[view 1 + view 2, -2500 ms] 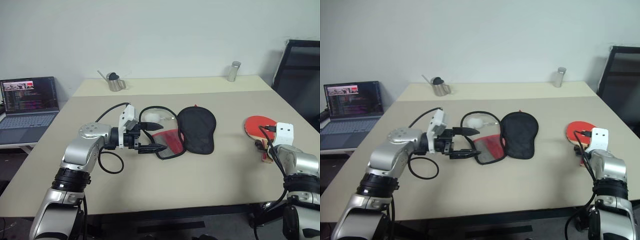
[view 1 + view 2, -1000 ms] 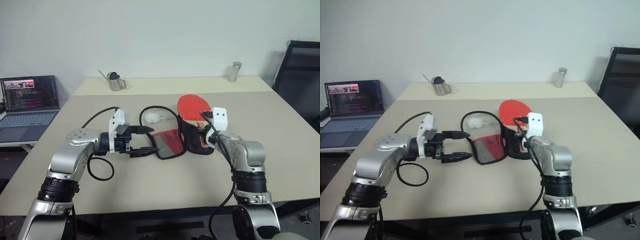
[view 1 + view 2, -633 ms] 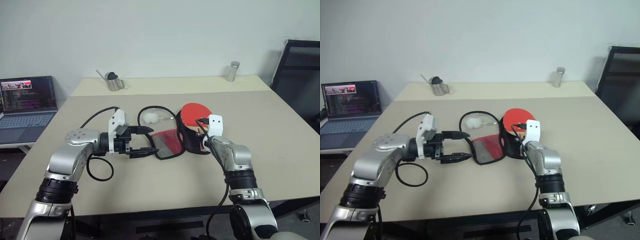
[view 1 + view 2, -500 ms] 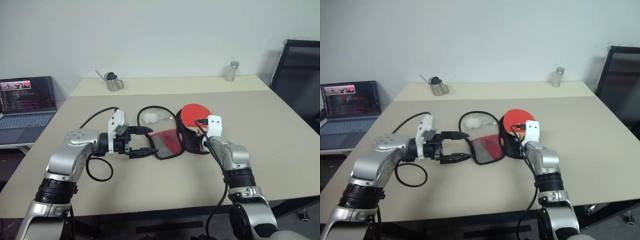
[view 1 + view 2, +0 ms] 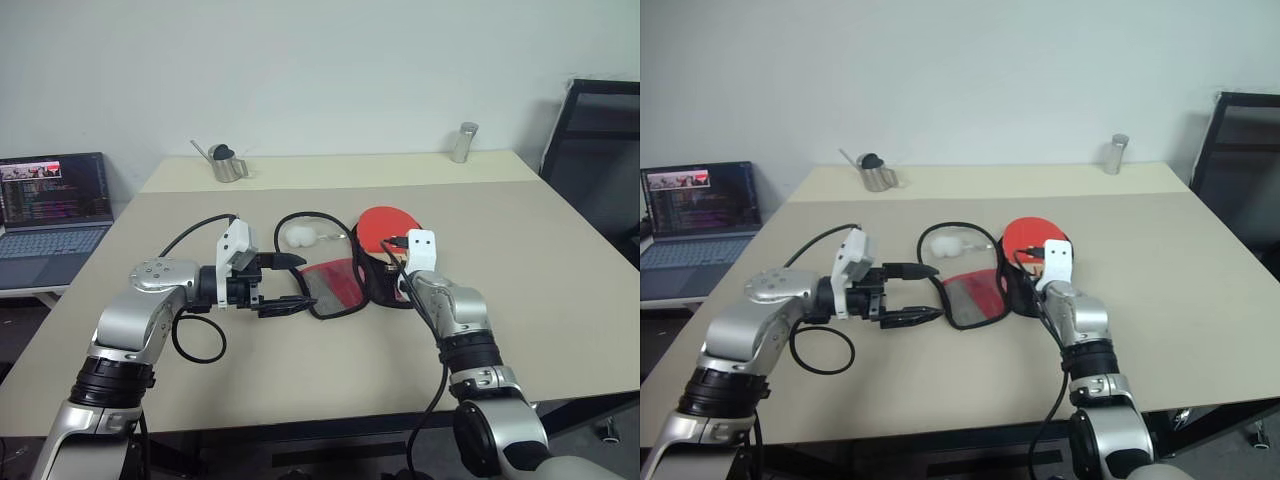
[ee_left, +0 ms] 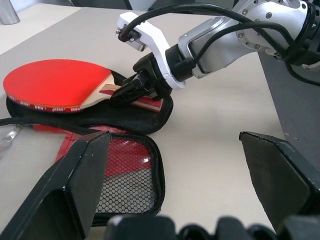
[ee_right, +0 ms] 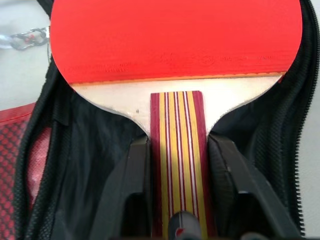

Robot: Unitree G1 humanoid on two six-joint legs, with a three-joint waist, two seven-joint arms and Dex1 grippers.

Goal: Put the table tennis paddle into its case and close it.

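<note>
Since the earliest frame, the table tennis paddle (image 6: 55, 85) is no longer lying at the right side of the worktop (image 5: 560, 260); it is now resting at the centre, over the black half of the case (image 7: 255, 145), carried there by the right arm. Its red face is pointing away from the robot and projecting beyond the far edge of the case, while the striped handle is lying inside the black lining.

The right end effector (image 7: 177, 165) is flanking the handle with one black finger on each side, both fingers (image 7: 135, 175) lying close against the wood. Whether they are pressing on it or have just let go, I cannot tell.

The left end effector (image 5: 290, 285) is hovering well above the worktop beside the other half of the case, its two fingers spread wide apart and holding nothing. That half is lying flat on the worktop, showing its red panel under black mesh.

The black rim of the other half is looping around small white balls inside the case.
</note>
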